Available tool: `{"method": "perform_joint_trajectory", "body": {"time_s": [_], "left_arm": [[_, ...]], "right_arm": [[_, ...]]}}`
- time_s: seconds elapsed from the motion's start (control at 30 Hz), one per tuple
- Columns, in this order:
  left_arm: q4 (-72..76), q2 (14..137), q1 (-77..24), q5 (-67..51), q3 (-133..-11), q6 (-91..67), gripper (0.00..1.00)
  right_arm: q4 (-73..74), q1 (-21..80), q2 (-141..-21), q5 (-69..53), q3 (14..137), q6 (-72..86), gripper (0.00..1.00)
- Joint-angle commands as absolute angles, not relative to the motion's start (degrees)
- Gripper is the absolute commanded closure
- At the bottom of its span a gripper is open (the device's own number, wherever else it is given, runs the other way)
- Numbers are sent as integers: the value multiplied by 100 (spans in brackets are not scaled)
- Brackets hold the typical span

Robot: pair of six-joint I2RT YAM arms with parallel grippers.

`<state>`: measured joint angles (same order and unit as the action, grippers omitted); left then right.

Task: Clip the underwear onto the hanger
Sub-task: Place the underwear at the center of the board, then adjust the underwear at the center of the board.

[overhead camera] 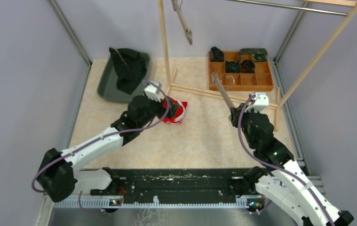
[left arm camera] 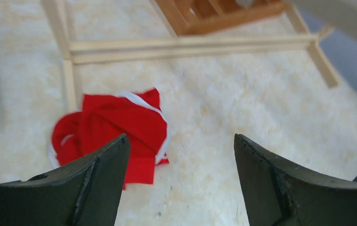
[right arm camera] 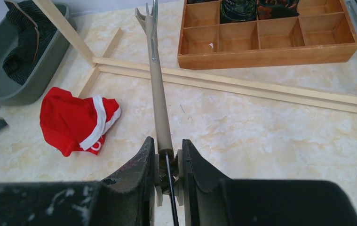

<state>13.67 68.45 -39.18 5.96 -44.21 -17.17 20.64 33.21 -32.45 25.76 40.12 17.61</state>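
- Left jaws: spread wide, nothing between them. They hover over the red underwear (left arm camera: 115,122), which lies crumpled on the surface just beside the wooden rack's (right arm camera: 242,84) base rail.
- In the left wrist view the heap sits off toward one finger, not centred in the gap.
- Right jaws: clenched on the near end of the hanger (right arm camera: 159,94), its bar pointing away toward the tray (right arm camera: 270,52).
- Step, as I read it: picking up the underwear. Nothing is clipped yet.
- Next move calls for shifting over the heap, dropping, pinching the white-trimmed edge, then carrying it to the hanger's clip (right arm camera: 148,14).
- Hard to tell: whether that clip is open, since it is small and at the frame edge.
- The underwear's waistband is partly folded under.
- From above, the left wrist covers part of the underwear.
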Motion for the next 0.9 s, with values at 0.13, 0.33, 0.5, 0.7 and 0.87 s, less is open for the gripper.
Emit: {"method": "perform_joint_trajectory", "body": {"time_s": [0.13, 0.33, 0.5, 0.7, 0.87], "left_arm": [[461, 7937, -5088, 2118, -4625, -961, 15], [330, 8520, -5301, 2778, -4740, -852, 17], [219, 8918, -5382, 3299, -4938, -763, 19], [486, 9316, -5563, 3885, -5041, -460, 22], [481, 9728, -5729, 4411, -5215, -303, 25]], "right_arm": [[1654, 3313, -3265, 2494, 4113, 1731, 100], [1691, 3314, -3239, 2490, 4122, 1723, 100], [1705, 3314, -3200, 2492, 4096, 1723, 100], [1705, 3313, -3205, 2512, 4078, 1723, 100], [1689, 3314, -3215, 2514, 4070, 1714, 100]]}}
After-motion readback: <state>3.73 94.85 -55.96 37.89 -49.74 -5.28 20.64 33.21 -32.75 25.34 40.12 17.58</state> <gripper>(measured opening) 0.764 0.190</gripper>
